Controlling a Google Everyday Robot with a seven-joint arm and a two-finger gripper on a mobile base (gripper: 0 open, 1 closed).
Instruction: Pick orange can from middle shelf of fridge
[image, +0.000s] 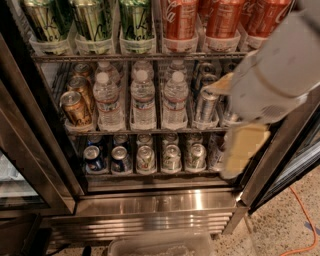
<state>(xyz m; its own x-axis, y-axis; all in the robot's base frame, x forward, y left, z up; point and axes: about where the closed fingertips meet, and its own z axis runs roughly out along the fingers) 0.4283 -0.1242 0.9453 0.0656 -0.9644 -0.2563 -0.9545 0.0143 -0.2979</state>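
Three orange cans stand in a row in the leftmost lane of the middle shelf, the front orange can nearest the fridge's opening. Beside them stand three lanes of water bottles, then slim silver cans. My gripper, white with tan parts, hangs at the right in front of the shelf's right end. It is far to the right of the orange cans and hides the rightmost silver cans. It holds nothing that I can see.
Tall green cans and red Coca-Cola cans fill the rack above. Small blue cans and silver cans fill the rack below. The open glass door stands at right. A clear plastic bin sits on the floor in front, an orange cable at right.
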